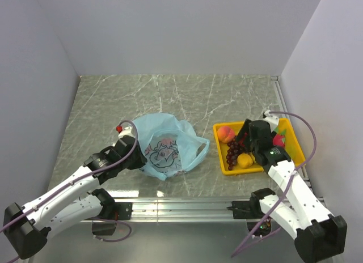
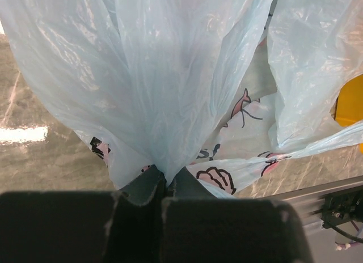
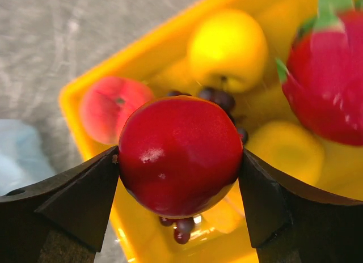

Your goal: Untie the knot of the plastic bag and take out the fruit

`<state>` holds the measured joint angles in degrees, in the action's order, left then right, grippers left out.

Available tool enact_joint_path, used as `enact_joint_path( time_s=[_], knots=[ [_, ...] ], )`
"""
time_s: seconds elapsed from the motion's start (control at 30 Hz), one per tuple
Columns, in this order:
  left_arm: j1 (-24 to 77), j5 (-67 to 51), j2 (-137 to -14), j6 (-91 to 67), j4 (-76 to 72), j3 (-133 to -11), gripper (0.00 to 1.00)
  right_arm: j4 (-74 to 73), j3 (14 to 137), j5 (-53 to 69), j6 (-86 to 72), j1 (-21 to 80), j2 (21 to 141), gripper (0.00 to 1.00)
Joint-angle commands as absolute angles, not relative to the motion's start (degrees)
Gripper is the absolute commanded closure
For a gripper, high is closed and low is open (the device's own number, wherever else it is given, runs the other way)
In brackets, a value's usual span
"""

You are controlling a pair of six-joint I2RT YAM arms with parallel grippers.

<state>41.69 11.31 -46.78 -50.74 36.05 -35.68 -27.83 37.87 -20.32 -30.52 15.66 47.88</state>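
Blue film, far L: L gripper (image 2: 165,181) is pinching a fold of the plastic bag (image 1: 167,147), jaws closed tight on it.
Bag mouth: lying open mid-table; knot not showing, prob. undone.
Yellow tray (image 1: 298,145): already holding peach (image 1: 226,132), grapes (image 1: 233,152), yellow fruits (image 1: 245,160).
R gripper (image 3: 180,164): jaws standing wide, clamping red apple (image 3: 180,138) just above tray.
Progress: nearly done, apple's release remaining; whether bag is hiding more fruit, can't tell.

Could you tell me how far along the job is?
Done: the bag lies open, no knot showing; peach, grapes and yellow fruit sit in the tray. In hand: left gripper pinches the bag, right gripper holds an apple over the tray. Left: release the apple; any fruit inside the bag is hidden.
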Motion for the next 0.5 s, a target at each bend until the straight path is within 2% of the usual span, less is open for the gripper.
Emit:
enact_joint_path(
  time_s=[0.0,0.07,0.13,0.17,0.2,0.23,0.3,0.47],
  knots=[
    [41.66,12.65,-45.18,-51.33,35.33,-35.68,0.99,-28.83,34.64,-22.24,-37.17,13.63,49.13,0.86],
    [41.66,13.01,-44.22,-51.33,35.95,-35.86,1.00,-28.04,33.32,-21.71,-38.40,11.08,50.36,0.85],
    [41.75,13.27,-43.60,-51.42,36.47,-35.86,0.99,-27.43,32.00,-21.71,-39.02,9.41,52.02,0.71],
    [41.66,13.53,-43.07,-51.50,36.74,-35.77,0.99,-27.51,31.82,-21.71,-39.02,8.45,52.55,0.61],
    [41.66,13.54,-42.81,-51.50,36.91,-35.95,1.00,-27.86,32.43,-21.80,-39.02,8.44,52.82,0.34],
    [41.66,13.54,-42.54,-51.59,37.09,-36.03,0.99,-28.73,32.78,-21.54,-38.85,8.44,52.47,0.21],
    [41.66,13.97,-41.84,-51.94,37.79,-36.47,0.99,-30.05,34.44,-21.53,-38.67,8.61,50.90,0.05],
    [41.66,15.20,-40.43,-52.21,38.14,-37.00,0.99,-34.01,38.58,-21.19,-35.87,8.53,41.67,0.00]
  ],
)
